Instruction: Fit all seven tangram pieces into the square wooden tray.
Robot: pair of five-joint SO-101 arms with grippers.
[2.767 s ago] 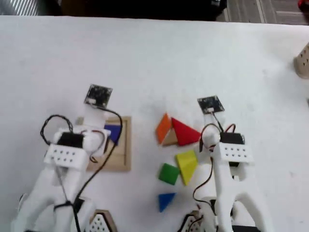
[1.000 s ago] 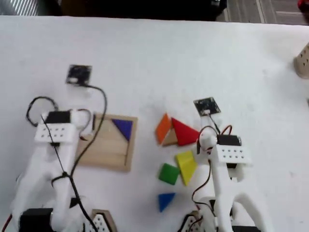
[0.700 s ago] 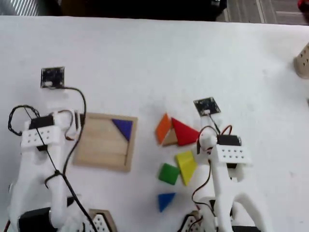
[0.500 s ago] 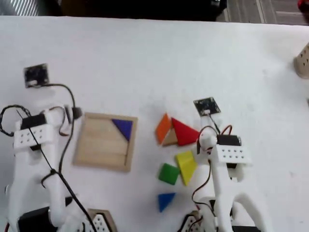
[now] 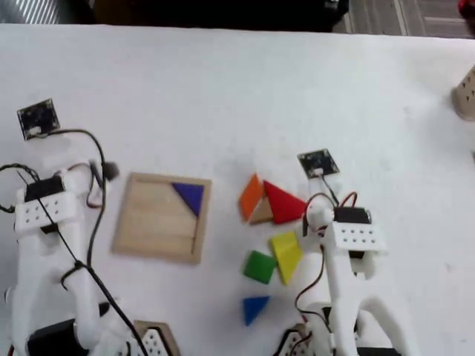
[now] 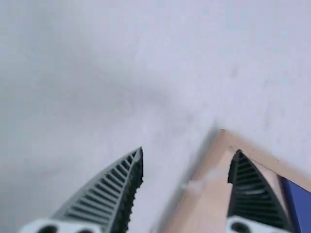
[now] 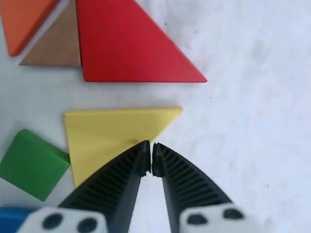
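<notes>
In my left wrist view the wooden tray (image 6: pixel 214 187) runs off the edge, so I see just one blurry corner, and the blue piece (image 6: pixel 299 204) in it is only a thin strip. In my right wrist view the orange piece (image 7: pixel 24 17) and the red triangle (image 7: pixel 126 43) are cut off, the loose blue triangle (image 7: pixel 9 221) is just a tiny corner, and my right gripper (image 7: pixel 149 150) hides part of the yellow triangle (image 7: pixel 107 131).

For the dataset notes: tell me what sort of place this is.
Probably an indoor robotics lab or workshop bench. A white table holds two small desktop arms, the left arm and the right arm, plus a practice puzzle: a wooden tray and loose coloured tangram pieces.
</notes>
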